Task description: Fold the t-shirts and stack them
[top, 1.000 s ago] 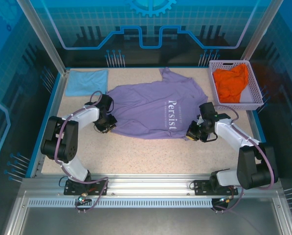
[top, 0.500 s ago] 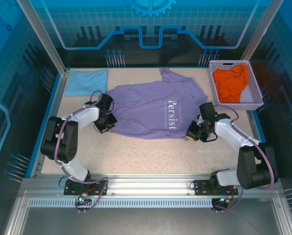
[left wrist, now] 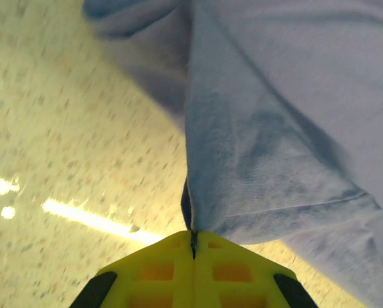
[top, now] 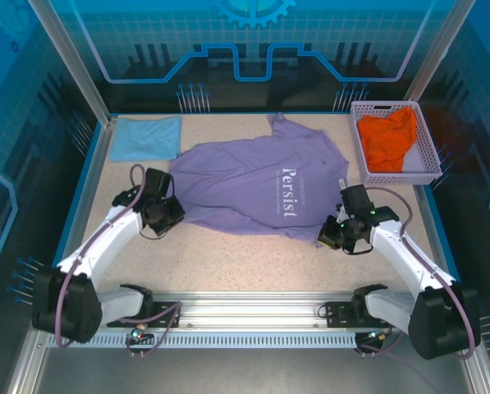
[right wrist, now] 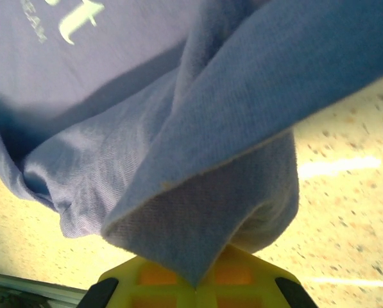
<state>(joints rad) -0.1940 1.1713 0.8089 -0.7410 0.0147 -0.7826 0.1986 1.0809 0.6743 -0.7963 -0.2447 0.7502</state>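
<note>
Lavender t-shirt (top: 245, 185) spread flat left of basket (top: 432, 156). Left gripper (top: 164, 215) and right gripper (top: 331, 236) clamped on its near corners. Soft, light, droopy; best gripped at corners, pulled taut.

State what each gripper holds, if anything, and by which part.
Both hold the large lavender-purple cloth t-shirt: the left gripper pinches its near-left hem corner, the right gripper its near-right corner.

Speckled beige table (top: 253, 263) inside blue-lit glass walls (top: 253, 41)
</note>
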